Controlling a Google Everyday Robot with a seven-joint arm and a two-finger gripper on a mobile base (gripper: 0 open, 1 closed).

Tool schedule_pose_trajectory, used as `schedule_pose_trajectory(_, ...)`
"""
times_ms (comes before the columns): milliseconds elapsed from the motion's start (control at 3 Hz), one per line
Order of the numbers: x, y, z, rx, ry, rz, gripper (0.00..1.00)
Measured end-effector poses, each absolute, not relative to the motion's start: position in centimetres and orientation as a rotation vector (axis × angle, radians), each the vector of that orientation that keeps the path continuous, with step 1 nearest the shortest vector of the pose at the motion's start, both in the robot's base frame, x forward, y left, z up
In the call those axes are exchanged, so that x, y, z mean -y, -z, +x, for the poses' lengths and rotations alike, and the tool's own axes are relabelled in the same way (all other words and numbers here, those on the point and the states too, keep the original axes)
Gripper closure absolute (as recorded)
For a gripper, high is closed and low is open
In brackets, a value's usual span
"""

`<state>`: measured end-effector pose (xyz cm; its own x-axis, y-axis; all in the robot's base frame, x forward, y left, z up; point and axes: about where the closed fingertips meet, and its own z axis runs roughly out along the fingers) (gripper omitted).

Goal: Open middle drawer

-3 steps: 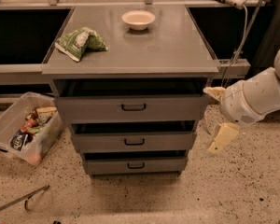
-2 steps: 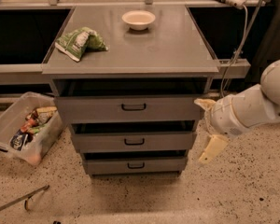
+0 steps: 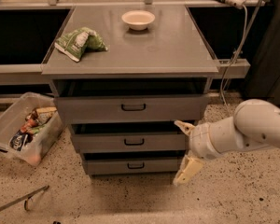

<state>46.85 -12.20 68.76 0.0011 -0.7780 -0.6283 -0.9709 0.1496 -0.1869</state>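
Right of the drawer stack and low down, my gripper [image 3: 178, 152] sits at the end of the white arm [image 3: 254, 125]. Jaws spread wide, nothing between them; one tan finger [image 3: 183, 126] points up-left, the other hangs toward the speckled floor [image 3: 233, 195].

Middle drawer [image 3: 102, 143] lies directly left of the jaws, level with them. Its right end is just beside the upper finger; I can't tell if they touch. Its dark bar handle [image 3: 134, 142] is further left, well apart from the jaws. A dark gap shows above its front.

Top drawer [image 3: 93, 108] is up-left of the jaws, bottom drawer [image 3: 107, 165] down-left.

On the table [image 3: 168, 50], far above the jaws: a white bowl [image 3: 138, 19] and a green chip bag [image 3: 79, 42].

Far left, on the floor: a clear bin [image 3: 9, 120] of snack packets.
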Motion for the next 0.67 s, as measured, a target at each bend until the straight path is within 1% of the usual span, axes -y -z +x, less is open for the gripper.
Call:
schedule_pose_trajectory(333, 9.28, -64.52, 47.12, -1.802, -0.399, -1.693, 0.00)
schedule_pose_trajectory(667, 9.27, -64.51, 47.12, -1.802, -0.399, -1.693, 0.00)
